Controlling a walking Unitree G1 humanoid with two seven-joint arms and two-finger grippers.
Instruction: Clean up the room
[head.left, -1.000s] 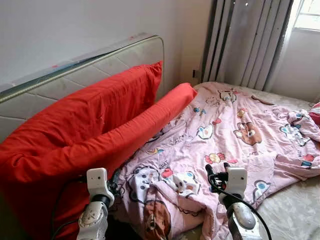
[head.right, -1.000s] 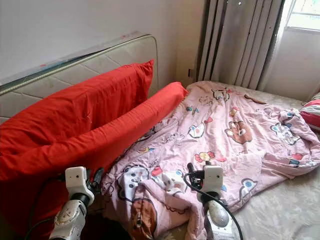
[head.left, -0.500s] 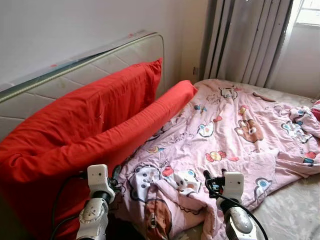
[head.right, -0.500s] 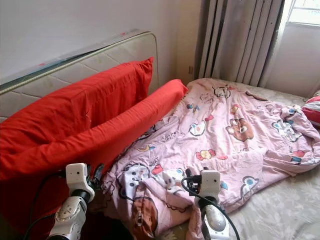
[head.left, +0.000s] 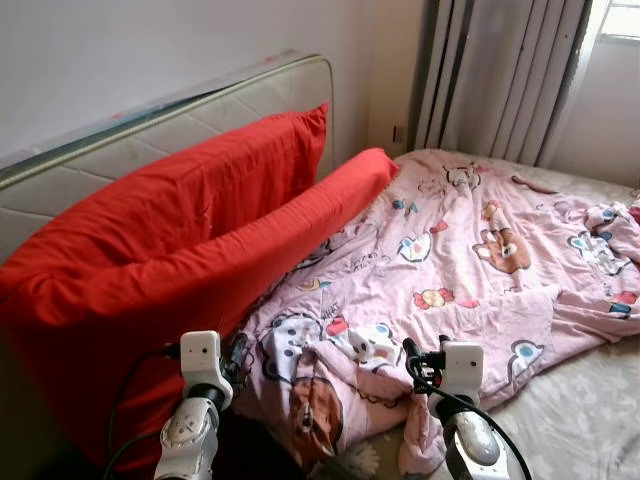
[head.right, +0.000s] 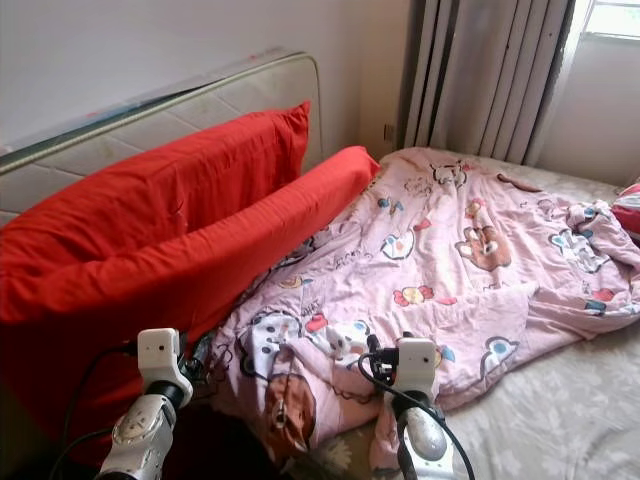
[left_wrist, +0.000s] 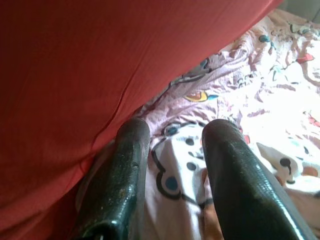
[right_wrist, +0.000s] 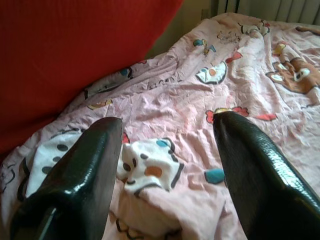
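**Bed still unmade, both grippers poised over the quilt**

While the robot stands at the bedside, the tidying looks barely begun — the pink cartoon-printed quilt (head.left: 470, 260) lies rumpled across the bed, its near corner bunched and folded over itself just beside the grippers. One long red fabric cushion (head.left: 190, 250), folded back on itself, leans against the padded beige headboard (head.left: 150, 125), the lower part resting on the quilt's edge.

Left gripper (left_wrist: 172, 155) hangs close over the quilt where it meets the red cushion, fingers parted with nothing between them. Right gripper (right_wrist: 167, 150) hovers over the crumpled corner, its fingers spread wide and also empty. By my reading, the next step is to catch that folded corner and draw the quilt flat; smoothing, squaring and setting the cushion all remain.

Beneath the quilt a pale patterned bedsheet (head.left: 580, 400) shows on the robot's right. Grey pleated curtains (head.left: 500, 75) hang beyond the far end of the bed beside a bright window (head.right: 610, 20), and a plain white wall (head.left: 120, 50) rises behind the headboard.
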